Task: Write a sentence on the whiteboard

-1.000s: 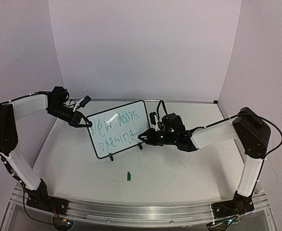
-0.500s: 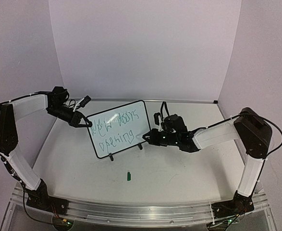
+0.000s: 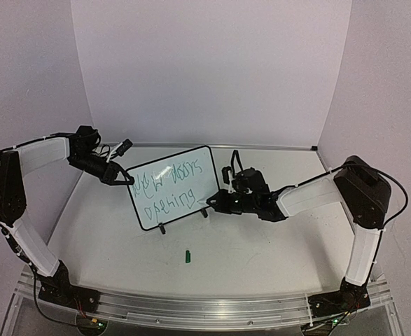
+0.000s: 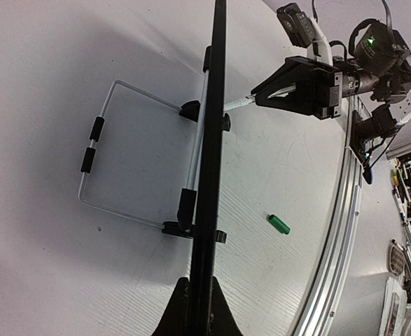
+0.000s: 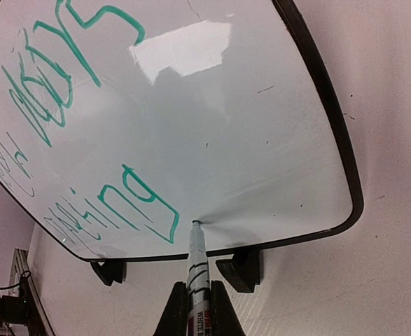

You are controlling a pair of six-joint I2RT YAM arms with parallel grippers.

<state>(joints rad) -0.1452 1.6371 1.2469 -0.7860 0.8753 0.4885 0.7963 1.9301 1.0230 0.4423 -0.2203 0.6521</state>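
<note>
1. The whiteboard (image 3: pixel 204 185) stands mid-table (image 3: pixel 261 252), bearing the sentence (image 3: pixel 185 170) in 2 green lines.
2. The left gripper (image 3: pixel 126 179) pinches its left edge.
3. The right gripper (image 3: pixel 216 201) clamps a marker (image 5: pixel 197 259), its tip touching the board beside the last letter.
4. 1 green cap (image 3: pixel 188 256) lies in front.

small black-framed glossy whiteboard (image 3: pixel 205 185), upright on two black feet at centre of the table (image 3: pixel 261 245); green handwritten sentence (image 3: pixel 170 199) in two slanted lines.

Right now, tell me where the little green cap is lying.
In the top view, the green cap lies on the table in front of the whiteboard, toward the near edge, touching nothing.
</note>
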